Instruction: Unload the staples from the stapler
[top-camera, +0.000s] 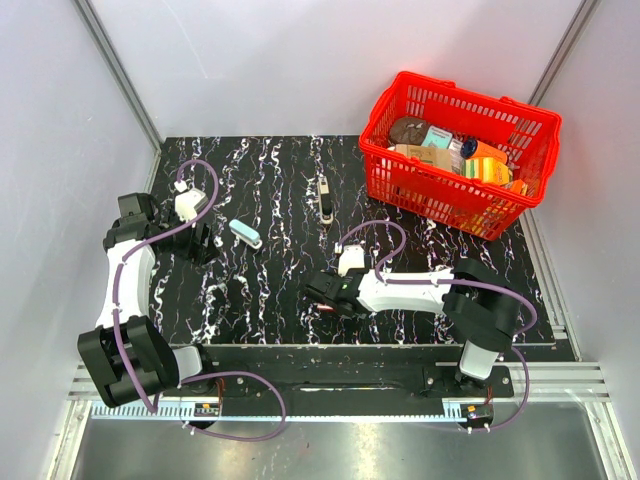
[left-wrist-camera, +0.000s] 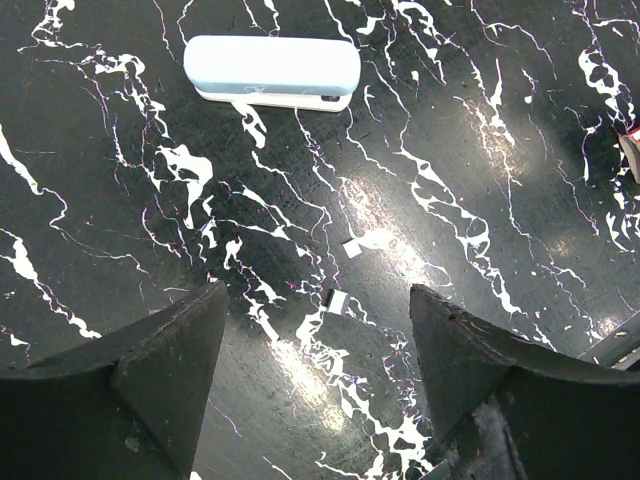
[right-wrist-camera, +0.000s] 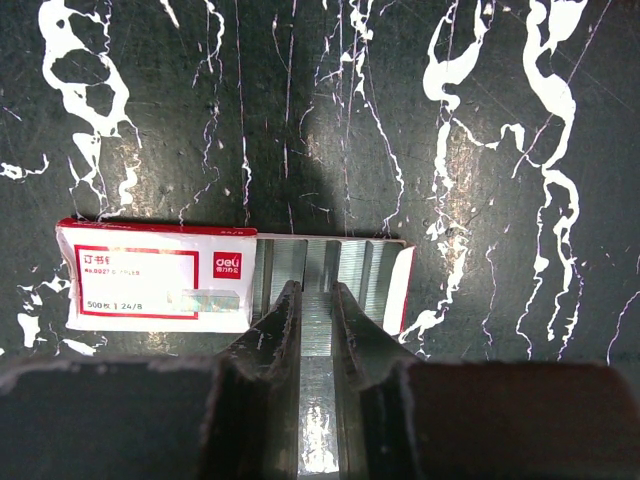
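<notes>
The black marbled table (top-camera: 280, 180) fills the top view, and only that view shows the red basket (top-camera: 540, 130) of packaged goods at its far right corner. It also shows a slim object (top-camera: 325, 198) lying alone near the middle, too small to identify.

The pale blue stapler (top-camera: 245, 233) lies flat and closed on the left half of the table, just beyond the left gripper (top-camera: 200, 243). The left wrist view shows it more clearly, the stapler (left-wrist-camera: 272, 70) resting crosswise ahead of the left gripper (left-wrist-camera: 315, 290), whose 2 fingers (left-wrist-camera: 165, 350) stand wide apart with nothing between them. Only this view shows 2 small pale scraps (left-wrist-camera: 352, 247) on the table below the gap.

From above, the right gripper (top-camera: 325, 290) hides what it works on. Its wrist view shows a red-and-white staple box (right-wrist-camera: 160, 290) with its tray slid out. The right gripper (right-wrist-camera: 318, 290) is pinched narrowly on a strip of staples (right-wrist-camera: 318, 340) at the tray.
</notes>
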